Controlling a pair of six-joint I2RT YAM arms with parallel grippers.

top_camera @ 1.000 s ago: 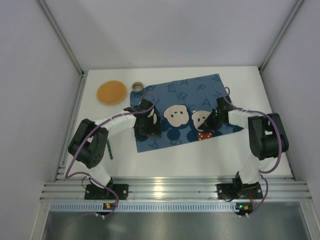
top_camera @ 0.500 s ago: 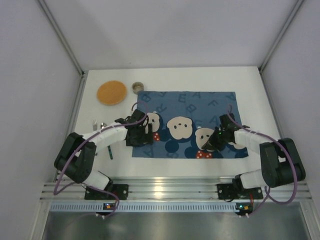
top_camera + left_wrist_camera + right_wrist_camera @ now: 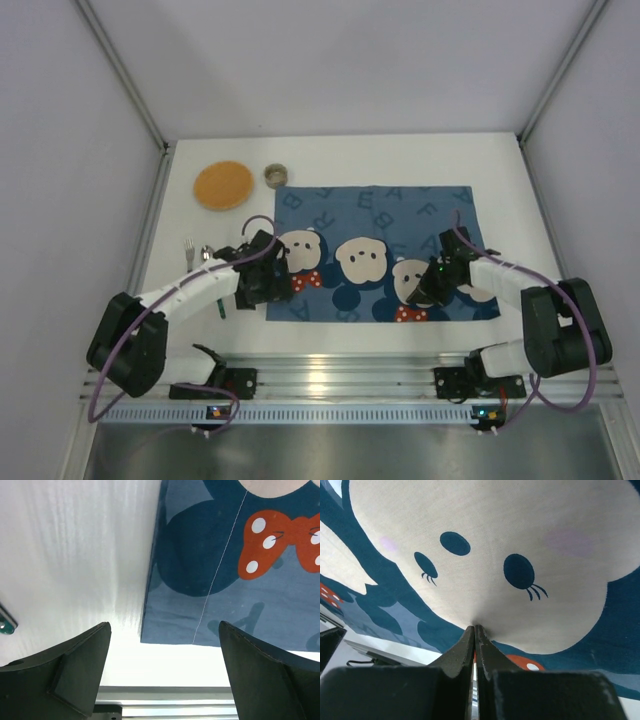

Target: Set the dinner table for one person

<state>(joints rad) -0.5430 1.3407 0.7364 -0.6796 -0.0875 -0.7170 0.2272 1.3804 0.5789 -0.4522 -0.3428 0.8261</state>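
The large plain white matte table (image 3: 350, 338) lies beneath both claws, carrying a blue cartoon-bear cloth placemat (image 3: 400, 215). The right claw (image 3: 474, 630) is pinched together on a pucker of that cloth. The left claw (image 3: 266, 284) hangs spread apart, the placemat's corner directly below it.

The placemat (image 3: 225, 580) and dinner table (image 3: 75, 555) run past picture edges
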